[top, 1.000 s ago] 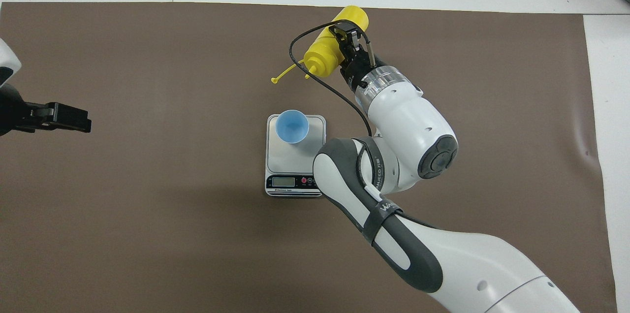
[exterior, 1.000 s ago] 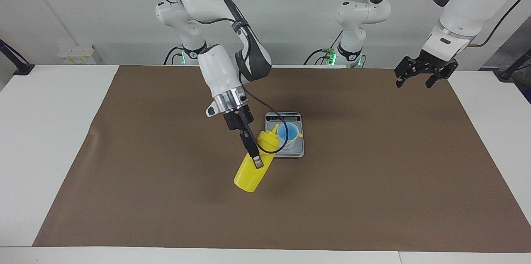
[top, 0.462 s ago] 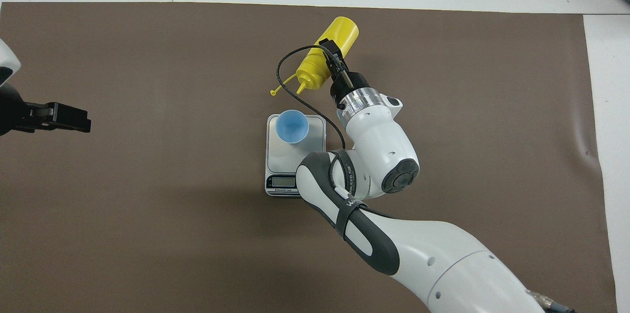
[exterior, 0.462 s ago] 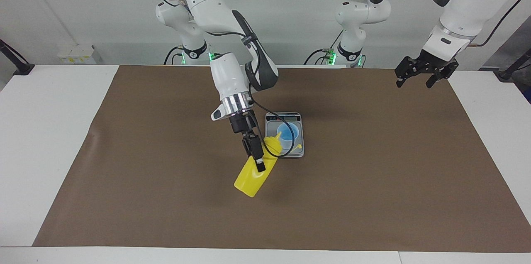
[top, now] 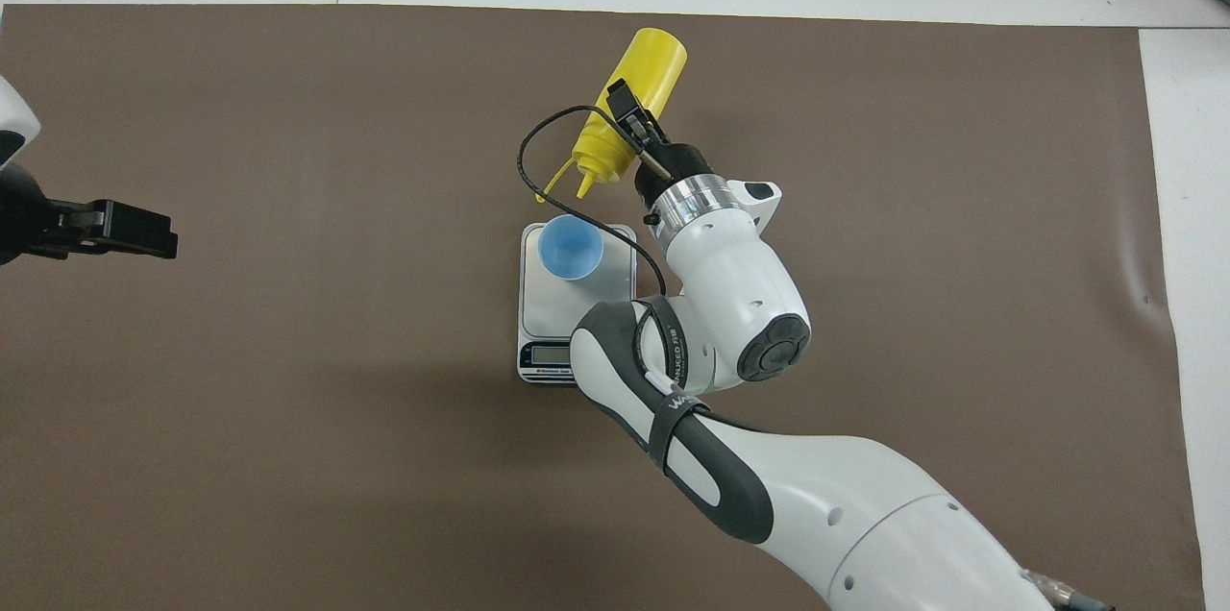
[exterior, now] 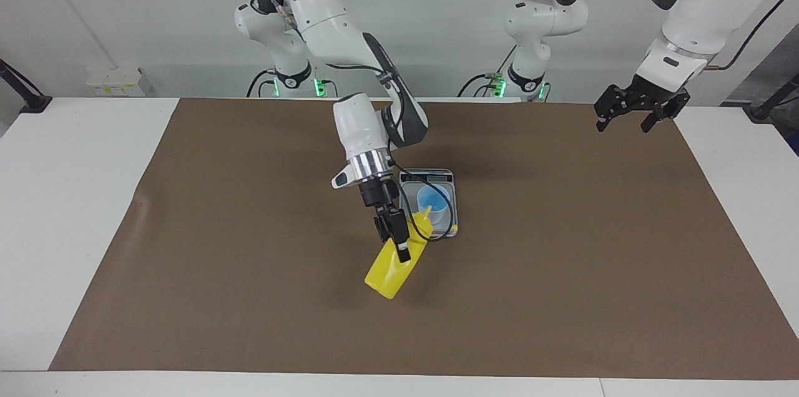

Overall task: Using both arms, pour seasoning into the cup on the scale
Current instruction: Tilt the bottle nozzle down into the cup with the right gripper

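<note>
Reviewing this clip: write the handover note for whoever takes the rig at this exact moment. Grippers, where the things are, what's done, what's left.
Right gripper: shut on the seasoning bottle, held tilted in the air, nozzle aimed at the cup.
Left gripper: open, empty, waiting over the mat at the left arm's end.
Cup: upright on the scale, mid-table.
Done: bottle picked up, cap off the nozzle, brought beside the cup.
Left: nozzle over the cup, pour. No seasoning visible in the cup yet.
</note>
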Controlling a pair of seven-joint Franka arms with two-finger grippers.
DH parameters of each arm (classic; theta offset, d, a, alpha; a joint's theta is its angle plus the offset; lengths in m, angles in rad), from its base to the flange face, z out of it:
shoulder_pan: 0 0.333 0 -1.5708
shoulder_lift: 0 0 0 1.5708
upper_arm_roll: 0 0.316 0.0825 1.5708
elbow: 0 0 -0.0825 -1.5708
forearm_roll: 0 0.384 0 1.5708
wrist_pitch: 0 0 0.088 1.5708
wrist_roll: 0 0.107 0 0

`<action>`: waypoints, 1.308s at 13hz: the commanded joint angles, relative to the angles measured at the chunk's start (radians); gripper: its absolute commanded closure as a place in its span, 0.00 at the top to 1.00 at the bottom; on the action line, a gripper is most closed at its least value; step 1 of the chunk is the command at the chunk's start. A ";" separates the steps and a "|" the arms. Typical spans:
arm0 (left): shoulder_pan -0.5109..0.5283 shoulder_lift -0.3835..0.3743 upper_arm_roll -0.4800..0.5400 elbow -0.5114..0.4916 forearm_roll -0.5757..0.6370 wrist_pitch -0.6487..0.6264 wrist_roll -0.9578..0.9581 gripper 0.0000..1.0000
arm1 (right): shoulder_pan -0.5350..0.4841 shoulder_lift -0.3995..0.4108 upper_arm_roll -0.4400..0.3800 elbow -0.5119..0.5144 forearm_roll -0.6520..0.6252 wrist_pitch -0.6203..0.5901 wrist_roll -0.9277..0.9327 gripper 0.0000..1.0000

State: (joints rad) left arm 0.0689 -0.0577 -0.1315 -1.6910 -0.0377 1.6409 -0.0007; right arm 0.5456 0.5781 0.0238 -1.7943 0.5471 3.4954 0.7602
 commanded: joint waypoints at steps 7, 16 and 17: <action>0.017 -0.030 -0.008 -0.030 -0.018 0.010 0.013 1.00 | 0.016 0.011 -0.007 0.013 -0.001 0.013 -0.079 0.07; 0.017 -0.030 -0.008 -0.030 -0.018 0.010 0.013 1.00 | 0.031 0.022 -0.012 0.016 -0.001 0.013 -0.101 0.09; 0.017 -0.030 -0.008 -0.030 -0.018 0.010 0.013 1.00 | 0.022 0.020 -0.012 0.019 -0.001 0.013 -0.101 0.09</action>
State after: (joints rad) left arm 0.0691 -0.0577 -0.1315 -1.6912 -0.0377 1.6409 -0.0007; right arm 0.5746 0.5968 0.0174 -1.7946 0.5471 3.4951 0.6854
